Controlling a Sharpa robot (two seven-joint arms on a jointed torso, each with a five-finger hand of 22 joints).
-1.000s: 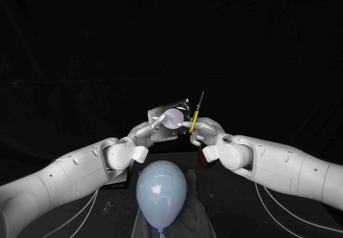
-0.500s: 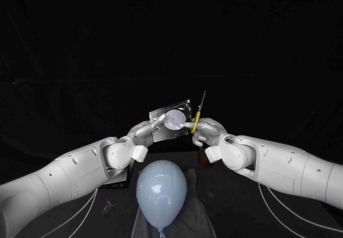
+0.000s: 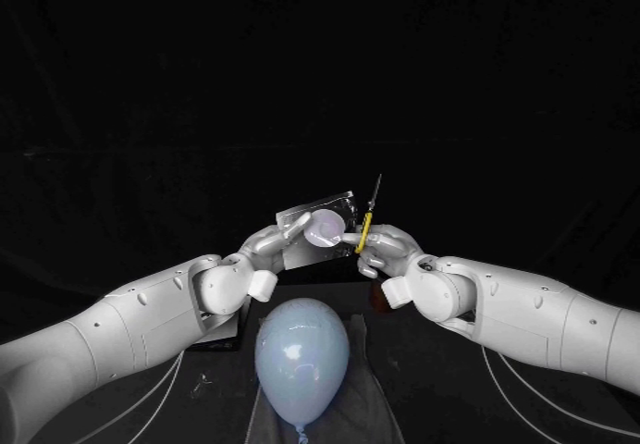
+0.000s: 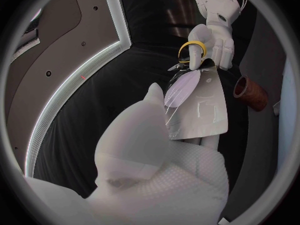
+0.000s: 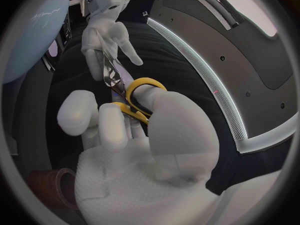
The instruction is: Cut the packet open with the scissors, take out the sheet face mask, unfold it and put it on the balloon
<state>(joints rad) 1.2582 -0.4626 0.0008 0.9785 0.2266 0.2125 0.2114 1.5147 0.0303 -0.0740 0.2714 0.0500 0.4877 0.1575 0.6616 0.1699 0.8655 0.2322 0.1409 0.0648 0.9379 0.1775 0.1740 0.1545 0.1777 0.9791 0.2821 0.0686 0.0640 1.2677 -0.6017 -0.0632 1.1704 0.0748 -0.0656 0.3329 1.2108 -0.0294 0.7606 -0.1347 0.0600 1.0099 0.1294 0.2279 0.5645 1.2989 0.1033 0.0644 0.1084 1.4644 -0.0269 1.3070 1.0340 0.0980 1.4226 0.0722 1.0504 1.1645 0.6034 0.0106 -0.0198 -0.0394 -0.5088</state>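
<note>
Hovering over the black table (image 3: pixel 427 407), the left hand (image 3: pixel 271 248) pinches the silvery packet (image 3: pixel 317 225) upright. The right hand (image 3: pixel 387 248) grips yellow-handled scissors (image 3: pixel 368 215) at its edge. The pale balloon (image 3: pixel 302 356) lies below them, the room behind dark.

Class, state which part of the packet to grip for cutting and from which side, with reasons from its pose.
Grip the packet by its left edge, coming from the robot's left, as the left hand does. It is held up with the scissors at its opposite edge, so this hold probably keeps fingers off the blades and leaves that edge free.
</note>
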